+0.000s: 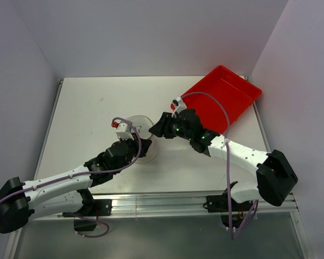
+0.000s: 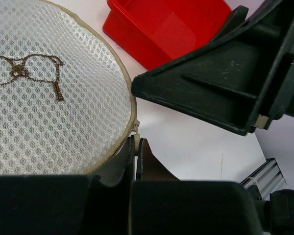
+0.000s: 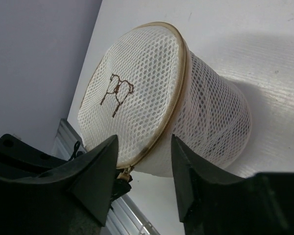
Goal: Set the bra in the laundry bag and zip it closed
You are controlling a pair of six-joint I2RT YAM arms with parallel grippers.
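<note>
The laundry bag is a squat drum of white honeycomb mesh standing near the middle of the table. It has a stiff tan rim and a flat round lid stitched with a brown squiggle. The tabletop is smooth matt white with a few faint scuffs. A metal rail runs along its near edge, and pale lilac walls close it in. A glossy red plastic tray lies tilted at the far right corner. From above, the arms hide most of the bag. The left wrist view shows the left gripper pinched tight on the zip tab at the rim. The right gripper hangs about half open, holding nothing, its black fingers just beside the rim.
</note>
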